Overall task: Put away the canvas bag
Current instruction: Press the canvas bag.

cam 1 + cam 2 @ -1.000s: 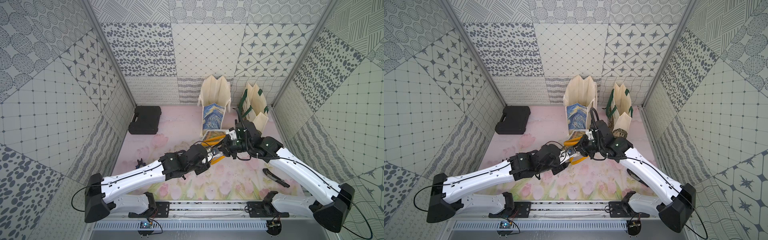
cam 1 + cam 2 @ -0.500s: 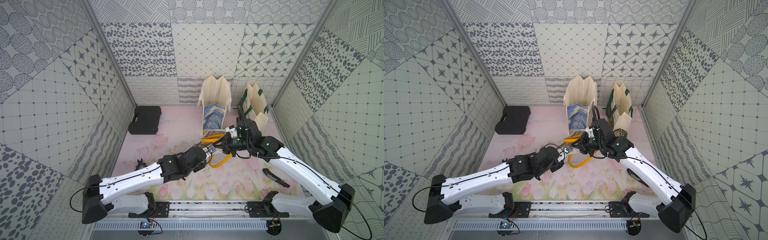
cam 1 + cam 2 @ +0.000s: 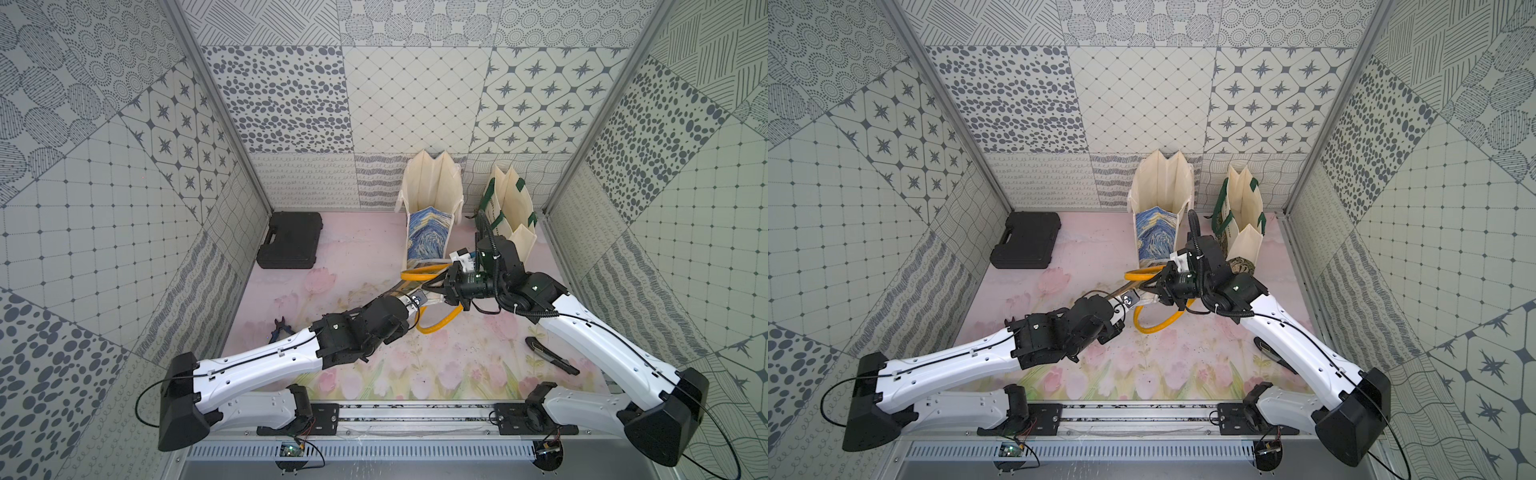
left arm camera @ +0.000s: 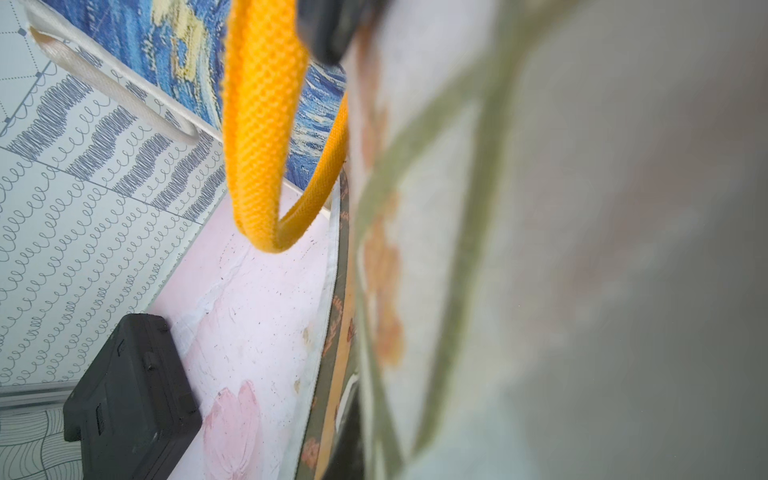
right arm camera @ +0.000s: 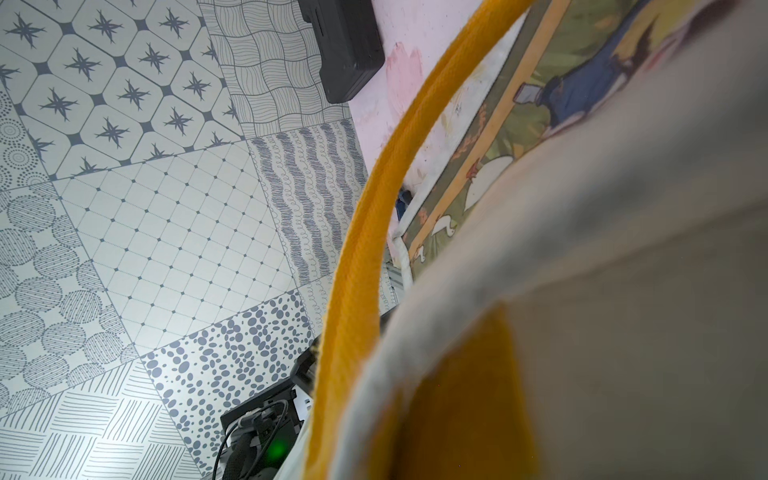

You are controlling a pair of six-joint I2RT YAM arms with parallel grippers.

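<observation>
A: Where is the canvas bag [image 4: 582,249]?
B: Hanging mid-carry, just before the blue-printed tote [image 3: 430,237]. The left gripper [image 3: 424,298] and right gripper [image 3: 449,286] are both pinching its fabric, jaws closed tight. Likely next: raising it over that tote's mouth.

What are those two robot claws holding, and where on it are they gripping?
The left gripper and right gripper both pinch the canvas bag by its cloth beside the yellow straps, which hang free; the exact spot is hidden.
</observation>
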